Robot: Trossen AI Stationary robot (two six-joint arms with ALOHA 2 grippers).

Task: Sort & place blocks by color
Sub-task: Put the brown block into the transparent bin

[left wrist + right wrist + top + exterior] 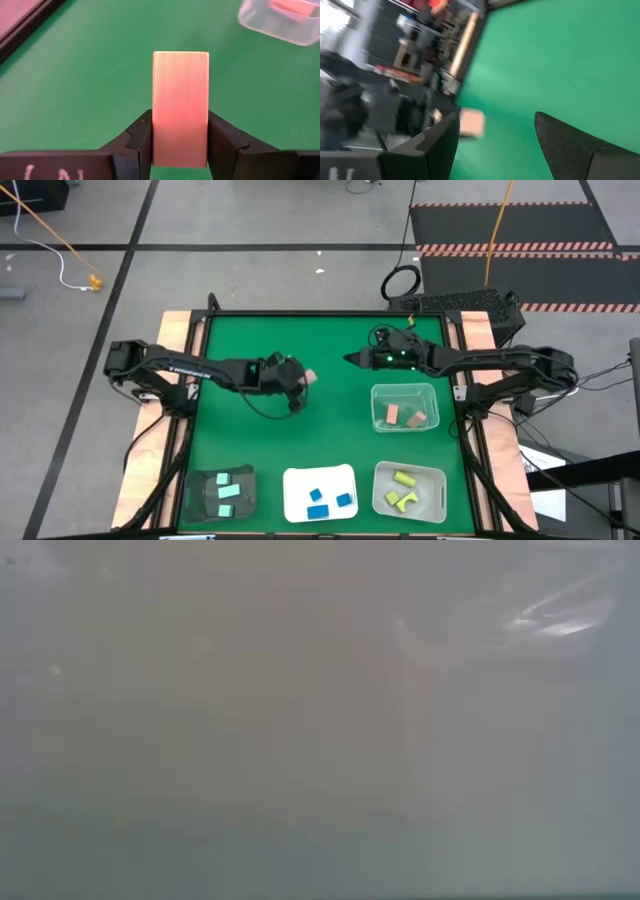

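Observation:
My left gripper (pixel 303 379) is over the middle of the green mat, shut on a tan wooden block (pixel 180 100), which also shows as a small pale block (pixel 311 377) in the high view. My right gripper (pixel 350 360) hovers open a short way to the right of it, touching nothing; its wrist view shows its spread fingers (pixel 497 120) and the tan block (pixel 471 123) beyond them. Other blocks lie sorted: tan ones in a clear bin (pixel 405 408), yellow ones in another clear bin (pixel 408 490), blue ones on a white tray (pixel 320 492), mint ones on a dark tray (pixel 222 492). My left gripper pinches the tan block between its two fingers (pixel 142 142), on the long side faces near one end (pixel 180 150). The rest of the block sticks out past the fingertips, toward the table's right. It is clear of the mat.
The trays and bins stand along the near edge and the right side of the mat (pixel 250 340). A black frame and wooden boards border the mat. The far and left parts of the mat show bare green. The low view is fogged and shows nothing.

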